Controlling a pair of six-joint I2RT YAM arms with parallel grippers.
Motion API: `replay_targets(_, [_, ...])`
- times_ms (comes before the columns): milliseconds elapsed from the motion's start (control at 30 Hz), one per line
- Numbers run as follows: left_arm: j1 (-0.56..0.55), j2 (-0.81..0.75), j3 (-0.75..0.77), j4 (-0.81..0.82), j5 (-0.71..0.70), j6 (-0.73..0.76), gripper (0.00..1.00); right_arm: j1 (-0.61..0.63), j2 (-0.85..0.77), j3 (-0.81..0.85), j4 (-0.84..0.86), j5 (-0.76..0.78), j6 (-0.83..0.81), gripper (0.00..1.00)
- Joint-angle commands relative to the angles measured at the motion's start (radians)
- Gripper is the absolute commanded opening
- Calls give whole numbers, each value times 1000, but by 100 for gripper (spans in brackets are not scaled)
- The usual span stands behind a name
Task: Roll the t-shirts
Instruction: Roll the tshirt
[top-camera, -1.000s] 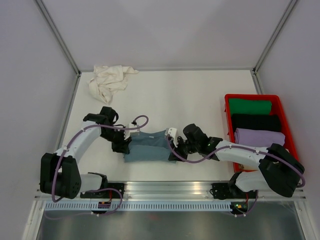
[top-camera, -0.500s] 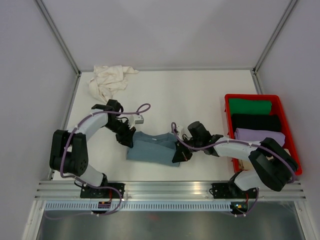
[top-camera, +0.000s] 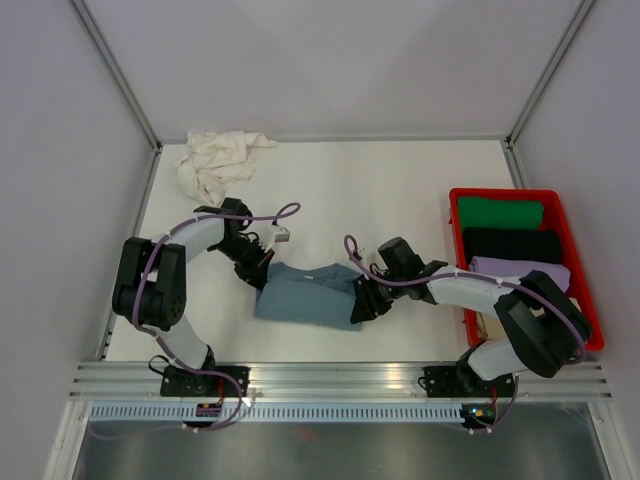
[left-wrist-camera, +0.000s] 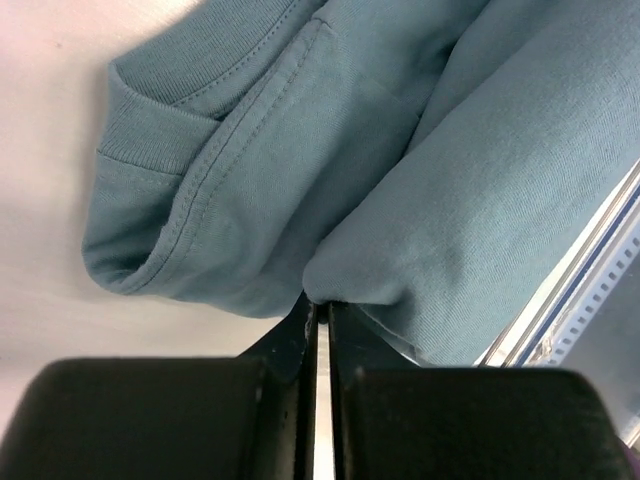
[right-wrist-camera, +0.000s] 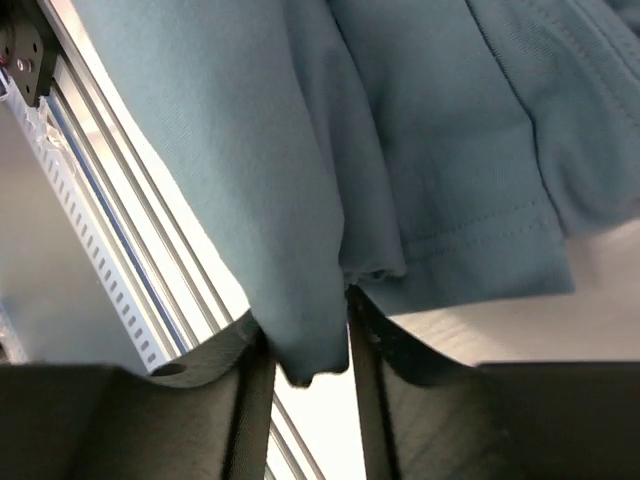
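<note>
Two grippers, one blue-grey t-shirt (top-camera: 305, 295)

Left gripper (left-wrist-camera: 318, 305): jaws pressed together, with a fold of the shirt nipped at their tips. Right gripper (right-wrist-camera: 305, 345): jaws somewhat apart, a hanging fold between them; whether they clamp it cannot be told. The shirt lies bunched on the table (top-camera: 400, 190) between both arms, near the front edge. A cream t-shirt (top-camera: 215, 165) sits crumpled at the far left corner. A red crate (top-camera: 510, 193) at the right holds folded clothes.

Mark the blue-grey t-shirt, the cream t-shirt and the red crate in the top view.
blue-grey t-shirt (top-camera: 305, 297), top external view, middle of the cloth between the two arms.
cream t-shirt (top-camera: 213, 165), top external view, centre of the crumpled heap.
red crate (top-camera: 500, 193), top external view, far rim.
</note>
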Motion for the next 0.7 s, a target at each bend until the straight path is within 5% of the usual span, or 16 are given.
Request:
replay_targets(0, [6,-37,29,38,-40,-29,6,-11,-67,61,-86,53,-21,35])
replay_targets(133, [9,-135,51,39,-63,-47,16,-11,-13,78,-58,41,2,16])
replay_targets(267, [12,-236,52,38,-71,-70,43,-11,82,78,-50,13,-6,8])
replay_targets(467, [58,-326,20,39,32,-80,58,-11,102,93,-46,76,-49,7])
replay_targets(667, [18,-245,11,39,112,-58,73,-9,125,100,-59,90,-73,7])
